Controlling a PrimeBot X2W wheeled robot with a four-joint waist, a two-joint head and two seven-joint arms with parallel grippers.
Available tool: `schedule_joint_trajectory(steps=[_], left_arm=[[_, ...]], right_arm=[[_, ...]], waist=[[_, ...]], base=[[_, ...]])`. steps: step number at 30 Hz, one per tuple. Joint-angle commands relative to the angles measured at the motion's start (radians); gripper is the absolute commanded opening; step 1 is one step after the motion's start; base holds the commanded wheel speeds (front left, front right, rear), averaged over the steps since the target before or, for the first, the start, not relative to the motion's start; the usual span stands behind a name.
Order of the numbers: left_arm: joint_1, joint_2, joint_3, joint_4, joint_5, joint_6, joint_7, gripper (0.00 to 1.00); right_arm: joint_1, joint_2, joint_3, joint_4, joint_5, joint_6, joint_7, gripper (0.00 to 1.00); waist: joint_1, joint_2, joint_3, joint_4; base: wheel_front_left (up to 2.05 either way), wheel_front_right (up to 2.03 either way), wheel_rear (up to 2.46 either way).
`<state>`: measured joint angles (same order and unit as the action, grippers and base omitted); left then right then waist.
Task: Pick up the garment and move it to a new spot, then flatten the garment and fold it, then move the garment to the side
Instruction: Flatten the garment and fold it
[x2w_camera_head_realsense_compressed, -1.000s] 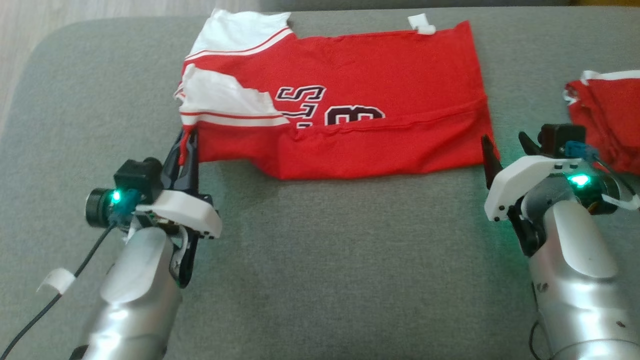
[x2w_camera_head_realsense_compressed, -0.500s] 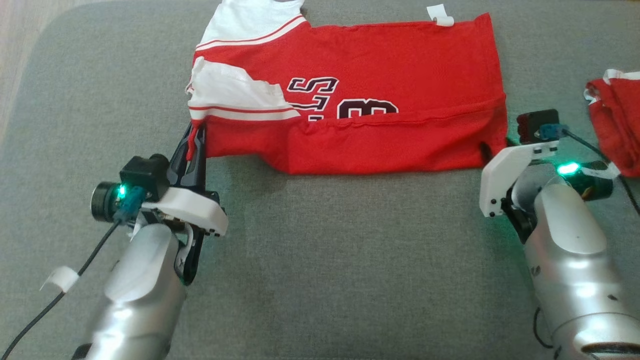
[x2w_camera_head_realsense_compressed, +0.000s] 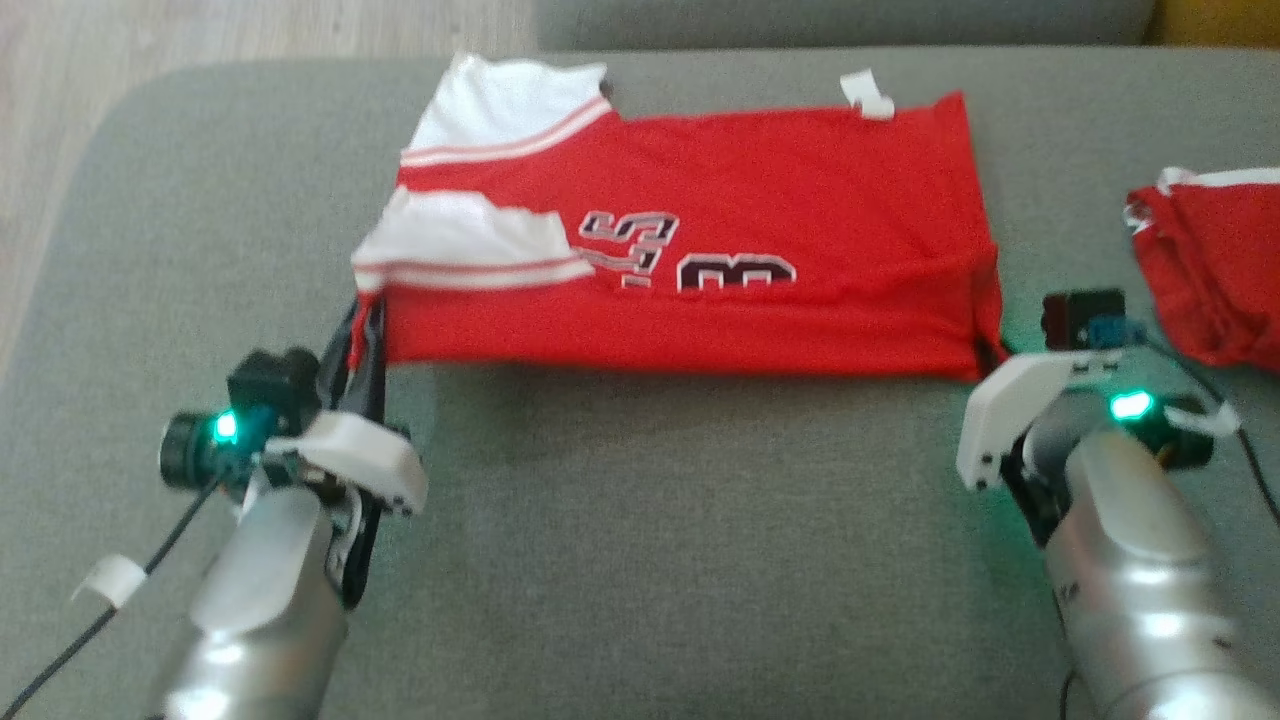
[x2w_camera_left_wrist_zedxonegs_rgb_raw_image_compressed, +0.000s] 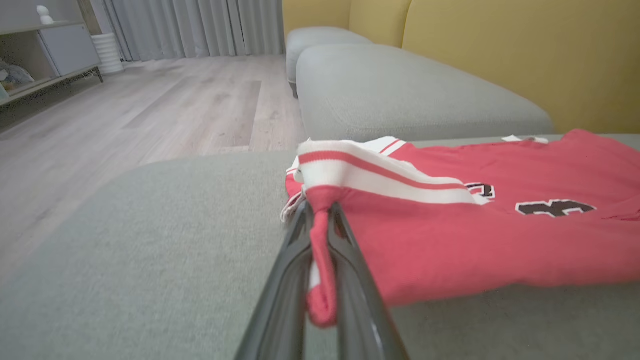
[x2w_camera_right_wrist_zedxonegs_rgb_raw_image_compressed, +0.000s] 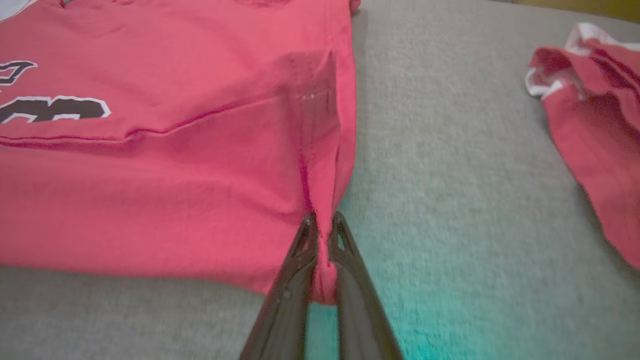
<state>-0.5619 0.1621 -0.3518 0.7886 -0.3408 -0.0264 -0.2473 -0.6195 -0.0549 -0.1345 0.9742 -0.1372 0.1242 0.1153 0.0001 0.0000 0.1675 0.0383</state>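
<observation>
The garment is a red jersey with white striped sleeves and dark lettering, lying partly folded on the grey cushion. My left gripper is shut on its near left corner, just below the white sleeve; in the left wrist view red cloth is pinched between the two dark fingers. My right gripper is shut on the near right corner, and the right wrist view has the red hem clamped between the fingers. The near edge between the two corners is pulled straight and lifted slightly.
A second red and white garment lies bunched at the cushion's right edge. Another grey cushion and a yellow sofa back stand behind. Wooden floor lies beyond the cushion's far left corner.
My right gripper went from open beside the near right corner to shut on it. The jersey's near edge is now drawn straight and raised. The head camera has shifted.
</observation>
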Motion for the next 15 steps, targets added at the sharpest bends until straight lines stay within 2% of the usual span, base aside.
schedule_joint_trajectory(steps=[1, 9, 15], left_arm=[[-0.002, 0.043, 0.028, -0.011, -0.001, 0.008, 0.001, 0.00], [0.117, 0.079, -0.014, 0.009, 0.000, -0.013, 0.087, 0.00], [0.239, 0.104, -0.051, -0.043, -0.017, -0.042, 0.198, 0.00]], right_arm=[[0.007, 0.005, 0.020, -0.015, 0.014, 0.007, -0.015, 0.00], [0.123, 0.005, 0.063, -0.040, 0.070, 0.007, 0.010, 0.00], [0.231, 0.005, 0.086, -0.149, 0.108, 0.007, 0.102, 0.00]], waist=[[-0.0001, 0.0000, -0.036, -0.011], [-0.0001, 0.0000, -0.154, -0.034], [-0.0001, 0.0000, -0.208, -0.041]], base=[[0.00, 0.00, 0.00], [0.00, 0.00, 0.00], [0.00, 0.00, 0.00]])
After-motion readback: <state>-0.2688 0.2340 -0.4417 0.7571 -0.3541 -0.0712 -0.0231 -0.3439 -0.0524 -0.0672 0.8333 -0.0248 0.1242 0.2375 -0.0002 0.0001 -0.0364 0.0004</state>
